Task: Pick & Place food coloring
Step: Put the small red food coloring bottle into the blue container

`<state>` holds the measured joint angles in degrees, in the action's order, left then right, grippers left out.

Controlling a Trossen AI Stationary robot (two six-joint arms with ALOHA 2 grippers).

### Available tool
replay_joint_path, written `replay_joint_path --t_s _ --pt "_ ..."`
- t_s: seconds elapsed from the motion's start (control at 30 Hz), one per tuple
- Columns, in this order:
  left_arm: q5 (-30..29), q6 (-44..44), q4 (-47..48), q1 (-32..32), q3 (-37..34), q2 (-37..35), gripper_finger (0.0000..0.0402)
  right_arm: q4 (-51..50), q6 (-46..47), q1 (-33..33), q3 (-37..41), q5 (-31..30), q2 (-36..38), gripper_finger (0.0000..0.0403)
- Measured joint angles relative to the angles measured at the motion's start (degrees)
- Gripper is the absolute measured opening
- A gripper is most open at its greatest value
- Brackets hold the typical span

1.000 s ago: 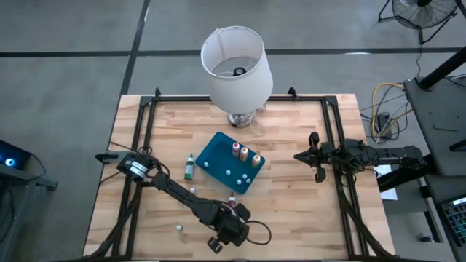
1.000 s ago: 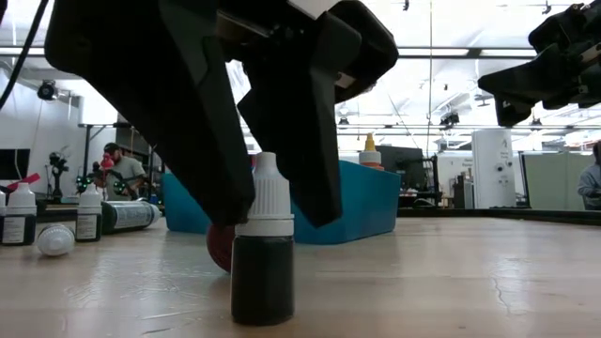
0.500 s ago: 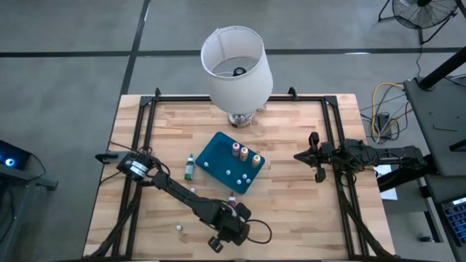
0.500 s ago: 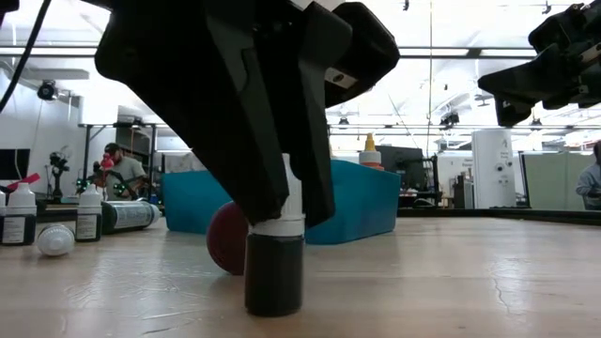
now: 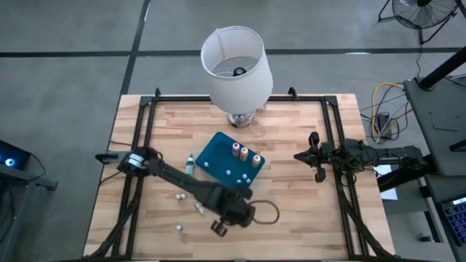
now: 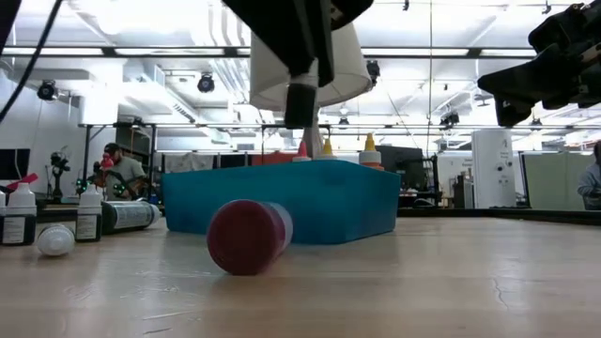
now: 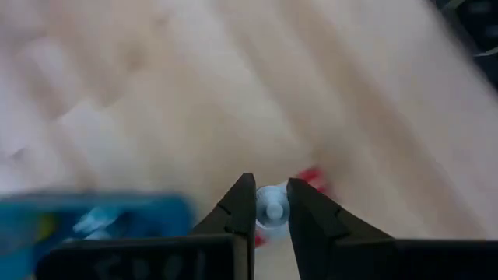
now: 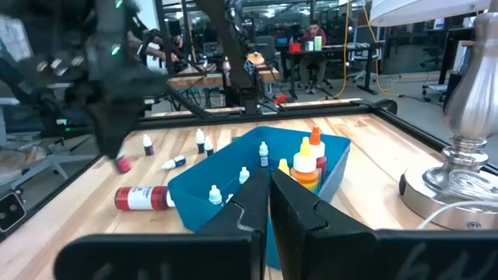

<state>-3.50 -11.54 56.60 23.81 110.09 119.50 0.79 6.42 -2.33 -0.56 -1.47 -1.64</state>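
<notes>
Bottle: my left fingers (image 7: 271, 208) are pinched on a small dark food coloring bottle (image 6: 300, 101), high in the middle of the low view, above the blue tray (image 6: 282, 201).
How it feels: I think it is light, hard and smooth, so it could slip.
Where to grab: by the thin neck under the pale cap.
Other bottles: a red one (image 6: 248, 236) lies on its side; more stand in the tray.
Right fingers (image 8: 269, 200): pressed together, holding nothing, waiting at the right.
Worktop (image 5: 291, 189): pale wood, flat.
Room: a lamp (image 5: 236, 69) stands at the top middle.
</notes>
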Motion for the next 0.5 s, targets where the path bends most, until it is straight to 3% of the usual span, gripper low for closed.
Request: replay_joint_path --t_s 0.5 --pt "-2.57 3.04 6.69 -8.39 -0.63 -7.08 0.0030 -0.07 0.00 -0.02 0.00 -0.02 -0.34 0.0008"
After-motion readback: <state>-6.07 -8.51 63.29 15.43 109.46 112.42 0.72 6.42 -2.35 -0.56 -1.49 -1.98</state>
